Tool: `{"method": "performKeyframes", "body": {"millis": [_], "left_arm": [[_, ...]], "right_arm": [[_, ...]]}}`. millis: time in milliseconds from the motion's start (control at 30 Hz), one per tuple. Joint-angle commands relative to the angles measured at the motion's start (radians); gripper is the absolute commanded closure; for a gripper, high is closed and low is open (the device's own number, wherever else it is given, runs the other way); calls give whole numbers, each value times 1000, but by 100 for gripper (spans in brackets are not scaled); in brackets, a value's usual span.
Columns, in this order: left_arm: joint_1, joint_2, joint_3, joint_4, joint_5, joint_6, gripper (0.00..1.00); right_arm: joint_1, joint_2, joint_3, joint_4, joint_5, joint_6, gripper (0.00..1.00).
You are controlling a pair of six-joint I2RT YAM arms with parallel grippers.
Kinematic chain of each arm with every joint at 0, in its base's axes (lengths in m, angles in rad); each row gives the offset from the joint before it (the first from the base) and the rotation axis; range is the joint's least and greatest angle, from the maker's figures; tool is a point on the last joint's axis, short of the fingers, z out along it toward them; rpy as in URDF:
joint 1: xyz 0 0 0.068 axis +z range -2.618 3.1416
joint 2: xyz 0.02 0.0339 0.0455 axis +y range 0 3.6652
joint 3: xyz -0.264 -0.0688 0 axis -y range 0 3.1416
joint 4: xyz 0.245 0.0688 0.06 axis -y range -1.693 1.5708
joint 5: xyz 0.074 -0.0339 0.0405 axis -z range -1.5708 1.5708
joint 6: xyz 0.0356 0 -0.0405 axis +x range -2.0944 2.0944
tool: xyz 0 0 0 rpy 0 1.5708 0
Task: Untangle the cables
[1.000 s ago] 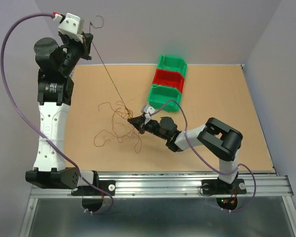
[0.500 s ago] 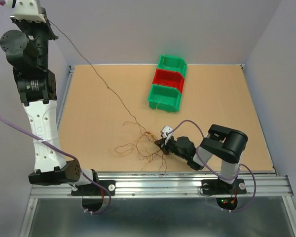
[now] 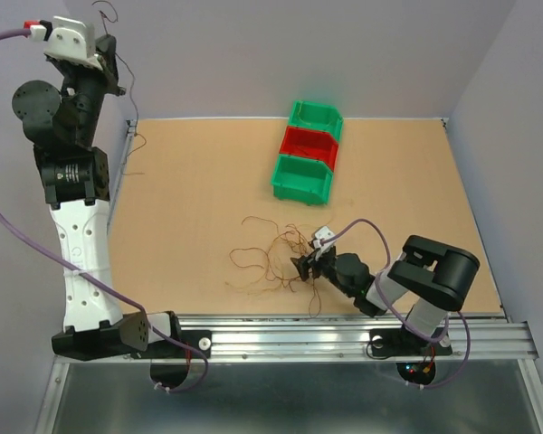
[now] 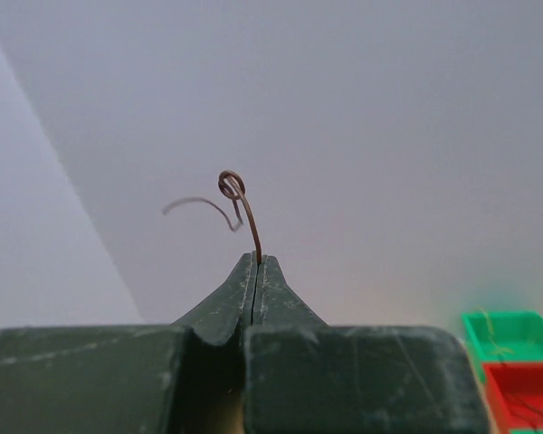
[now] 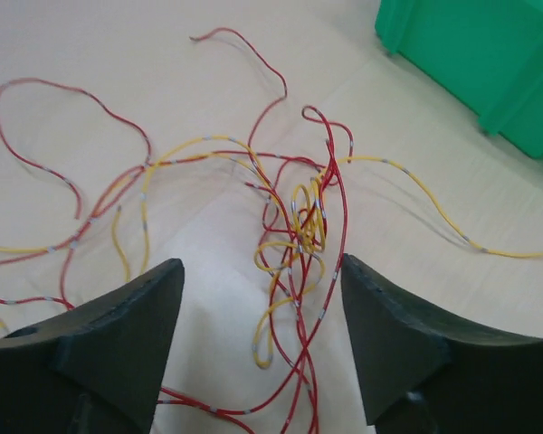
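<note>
Cables: a loose heap of red and yellow strands is spread on the table near its front edge, well apart from the green bin.
Knot: a tight yellow-and-red cluster is seen in the right wrist view, lying on the table between the two jaws and closer to the right-hand one.
Right gripper: it is lowered at the heap's right edge with jaws spread wide, and nothing is gripped.
Left gripper: it is raised high at the far left, clenched on one brown strand whose curled end stands above the tips.
Deciding relation: the knot lies just ahead of the right gripper, its long axis running along the gripper's forward line. The right arm is by far the nearer.
Next move, as judged: a short forward reach and a closing pinch on the knot are called for.
</note>
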Motion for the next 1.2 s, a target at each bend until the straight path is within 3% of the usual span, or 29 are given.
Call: {"method": "performKeyframes", "body": {"millis": [0,100,200,300,400,667,833,933,967,1000,1033,1167], "left_arm": [[0,-100,-120,139,272,-80,100],[0,-154,-215,191,424,-115,100],[-11,-227,-325,304,523,-185,100],[-41,-254,-378,317,580,-208,100],[-79,-300,-445,360,614,-225,100],[-250,-360,-557,375,605,-238,100],[-311,-321,-614,375,605,-256,100],[-317,-258,-620,375,585,-239,100],[-316,-243,-622,374,561,-229,100],[-316,-211,-625,368,503,-198,100],[-316,-194,-623,361,470,-184,100],[-311,-101,-613,340,323,-101,100]], "right_arm": [[11,-71,26,203,-69,-10,21],[9,-145,71,119,-124,-10,16],[11,-214,147,11,-144,-46,13],[9,-243,248,-87,-190,-65,11],[11,-226,365,-176,-254,-69,10],[11,-98,595,-181,-491,-125,8],[11,-5,729,-187,-531,-120,12],[11,13,738,-193,-561,-112,56],[9,12,727,-193,-563,-103,85],[11,-4,714,-192,-558,-100,94],[11,-11,686,-193,-552,-96,100],[11,-91,609,-196,-580,-54,99]]}}
